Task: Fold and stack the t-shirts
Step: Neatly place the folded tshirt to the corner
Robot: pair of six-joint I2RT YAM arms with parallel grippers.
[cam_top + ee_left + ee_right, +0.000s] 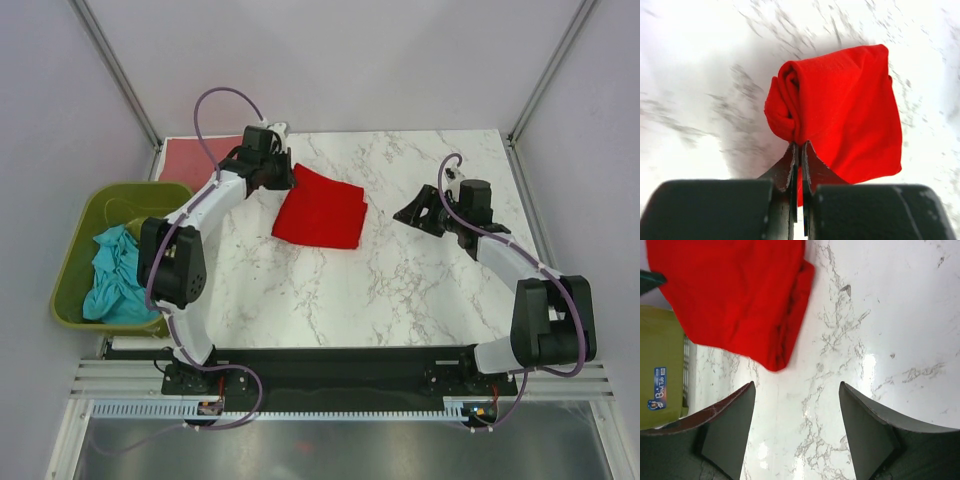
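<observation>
A bright red t-shirt (322,208), folded into a rough square, hangs from my left gripper over the marble table left of centre. My left gripper (289,177) is at the shirt's back left corner. In the left wrist view the gripper (800,146) is shut on the edge of the red cloth (840,105), which bunches up by the tips. My right gripper (403,214) hovers to the right of the shirt, apart from it. It stands open (796,386) over bare marble, with the red shirt (735,295) ahead of it. A teal t-shirt (115,275) lies crumpled in the basket. A dusty pink t-shirt (195,155) lies flat at the back left.
An olive-green plastic basket (72,262) stands off the table's left edge and also shows in the right wrist view as the basket (660,365). Grey walls and metal frame posts close in the back and sides. The marble table (420,290) stretches to the front and right.
</observation>
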